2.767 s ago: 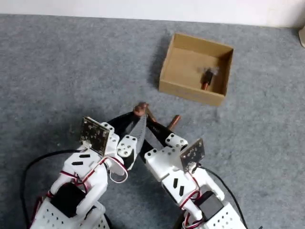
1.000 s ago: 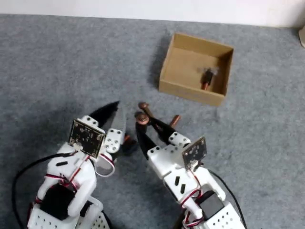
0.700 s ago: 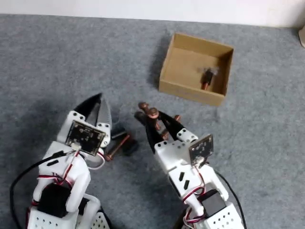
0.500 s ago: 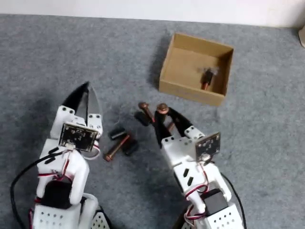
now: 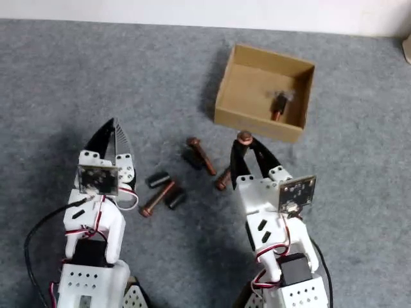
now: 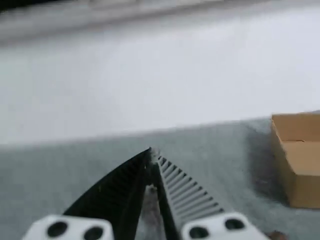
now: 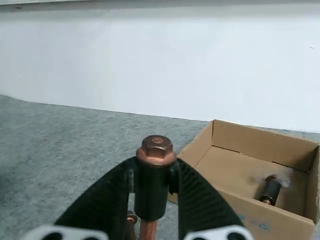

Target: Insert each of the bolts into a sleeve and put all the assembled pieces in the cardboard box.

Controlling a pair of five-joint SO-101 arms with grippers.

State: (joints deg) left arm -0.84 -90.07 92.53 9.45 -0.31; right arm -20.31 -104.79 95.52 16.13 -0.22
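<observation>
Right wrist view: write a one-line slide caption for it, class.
Right tool grips a sleeved bolt upright before the cardboard box, which holds one finished piece.

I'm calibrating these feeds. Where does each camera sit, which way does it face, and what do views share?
High view: fixed above, looking down on the table, left hand, right hand, loose bolts and cardboard box.
Left wrist view: on the left arm's wrist, facing along its shut hand toward a white wall.
Right wrist view: on the right arm's wrist, facing past its hand, shut on an assembled piece, toward the cardboard box.
Shared: all three show the cardboard box.
</observation>
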